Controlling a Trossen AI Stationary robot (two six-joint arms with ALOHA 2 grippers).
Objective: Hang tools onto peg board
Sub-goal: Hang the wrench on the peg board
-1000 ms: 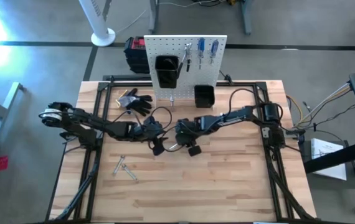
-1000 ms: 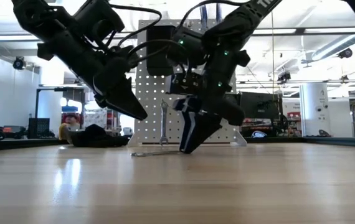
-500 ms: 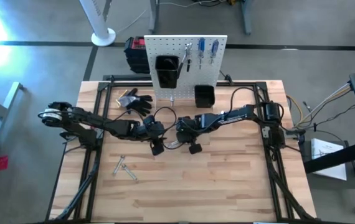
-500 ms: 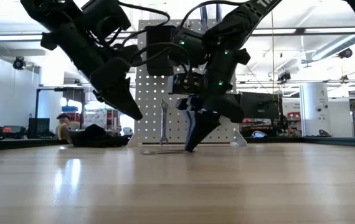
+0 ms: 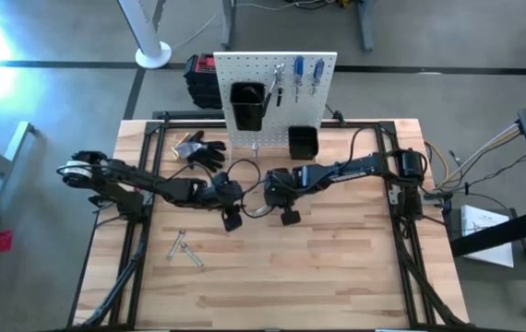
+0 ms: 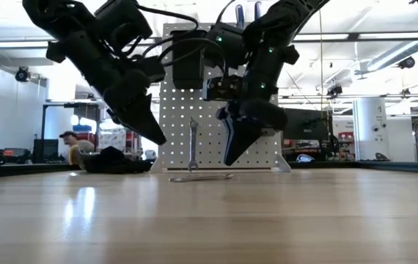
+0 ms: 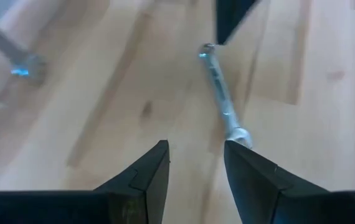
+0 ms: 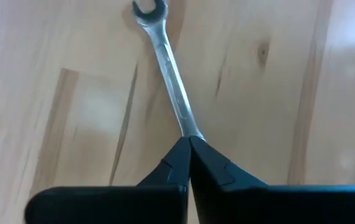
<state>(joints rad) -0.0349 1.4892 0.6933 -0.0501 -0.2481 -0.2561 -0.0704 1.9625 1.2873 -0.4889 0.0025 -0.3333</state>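
A slim silver wrench (image 6: 200, 177) lies flat on the wooden tabletop (image 5: 337, 277), in front of the peg board (image 5: 275, 101) and between the two grippers; it is not lifted. The right gripper (image 6: 232, 158) hovers just above one end of it; its fingers are pressed together with nothing between them, and the wrench end shows just beyond their tips. The left gripper (image 7: 195, 163) stands parted and empty near the opposite end. On the peg board two blue-handled screwdrivers (image 5: 307, 72) already hang, and another wrench (image 6: 192, 143) shows upright at the panel's foot.

Judgement on handling: the wrench looks light, rigid and smooth, hence liable to slide or pivot on the wood when pinched at one end; lying flat, it offers little edge to grip. A hold across the shank near its middle appears soundest, leaving the ring end free for the peg.
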